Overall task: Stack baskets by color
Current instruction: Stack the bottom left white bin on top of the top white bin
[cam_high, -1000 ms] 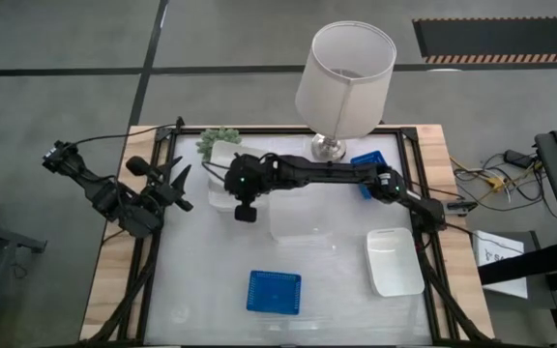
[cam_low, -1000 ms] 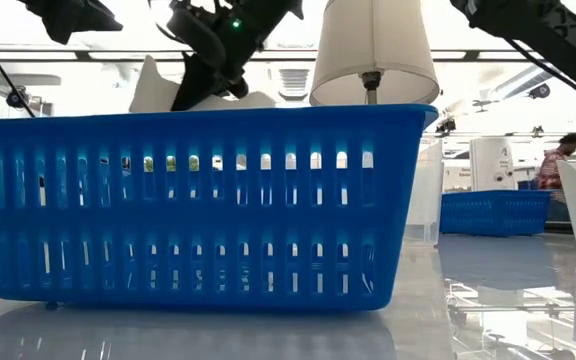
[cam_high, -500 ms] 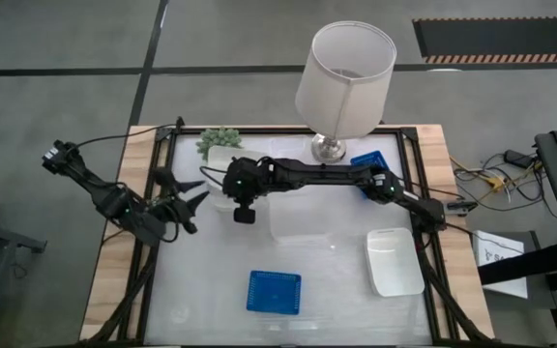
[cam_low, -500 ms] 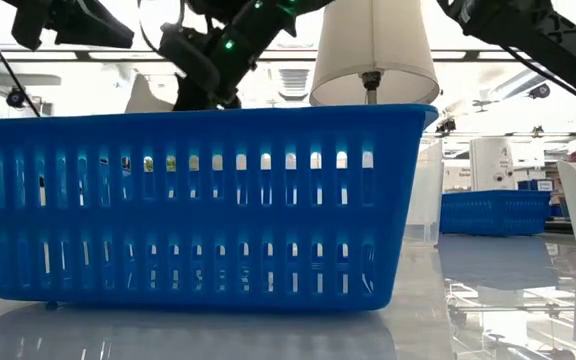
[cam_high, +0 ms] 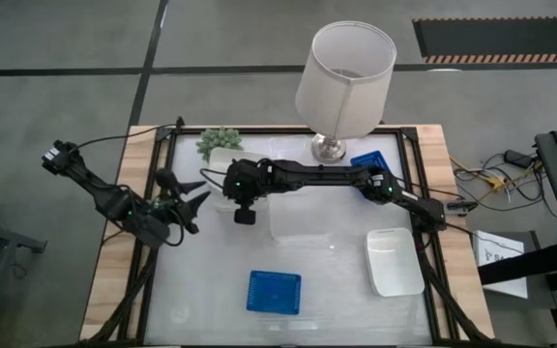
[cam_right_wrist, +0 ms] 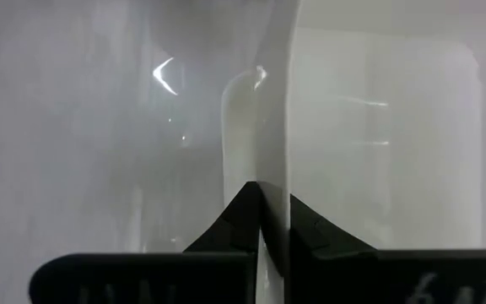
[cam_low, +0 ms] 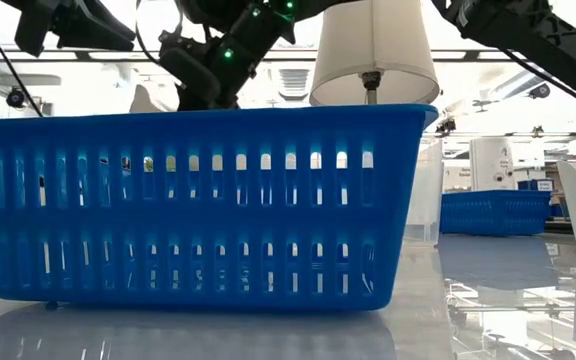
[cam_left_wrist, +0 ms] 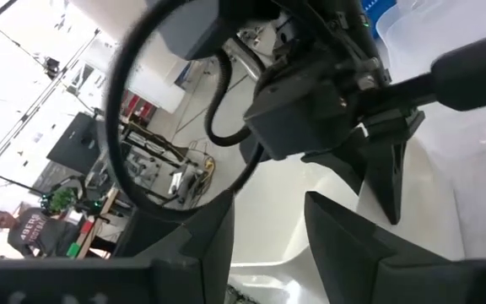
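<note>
Overhead, right pincer (cam_high: pixel 232 198) pinching white basket (cam_high: pixel 222 164) rim, lifted

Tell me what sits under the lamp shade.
From above, the lamp shade hides whatever lies directly beneath it. Showing past its rim: the metal base and, beside it, a blue basket partly covered by the right arm.

Table (cam_high: pixel 211 290) w/ baskets (cam_high: pixel 274 291), lamp (cam_high: pixel 329 147), plant (cam_high: pixel 218 141)

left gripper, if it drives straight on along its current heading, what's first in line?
Likely the right gripper. The left gripper, jaws open, points across the table at it, where it is shut on the white basket's wall. Depth is unclear, so heights may differ.
</note>
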Controlling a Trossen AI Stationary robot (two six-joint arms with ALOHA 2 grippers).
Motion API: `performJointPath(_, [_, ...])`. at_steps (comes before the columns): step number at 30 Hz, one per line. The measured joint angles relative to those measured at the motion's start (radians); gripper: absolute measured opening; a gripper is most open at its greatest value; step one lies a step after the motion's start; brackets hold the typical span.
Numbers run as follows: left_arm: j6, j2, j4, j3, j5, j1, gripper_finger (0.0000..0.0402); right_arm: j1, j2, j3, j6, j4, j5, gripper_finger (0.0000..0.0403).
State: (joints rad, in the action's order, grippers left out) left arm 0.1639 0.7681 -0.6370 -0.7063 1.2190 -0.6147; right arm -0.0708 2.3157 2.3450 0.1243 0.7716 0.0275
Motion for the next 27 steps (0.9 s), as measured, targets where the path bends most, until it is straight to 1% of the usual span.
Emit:
performJointPath(9, [-0.001,-0.01,0.0,0.0,0.001,0.0,0.013,0.0,0.0,-0.017,0.012,0.0,0.0,0.0009])
performJointPath(12, [0.0,-0.01,0.0,0.0,0.001,0.0,0.013,0.0,0.0,-0.029,0.038,-0.003,0.0,0.0009])
performJointPath(15, [-0.001,-0.01,0.0,0.0,0.001,0.0,0.013,0.0,0.0,-0.047,0.044,-0.026,0.0,0.0016])
performJointPath(18, [-0.001,-0.011,0.0,0.0,0.001,0.0,0.013,0.0,0.0,-0.058,0.051,-0.03,-0.001,0.0034])
performJointPath(27, [0.0,-0.01,0.0,0.0,0.001,0.0,0.013,0.0,0.0,-0.06,0.054,-0.043,-0.002,0.0111])
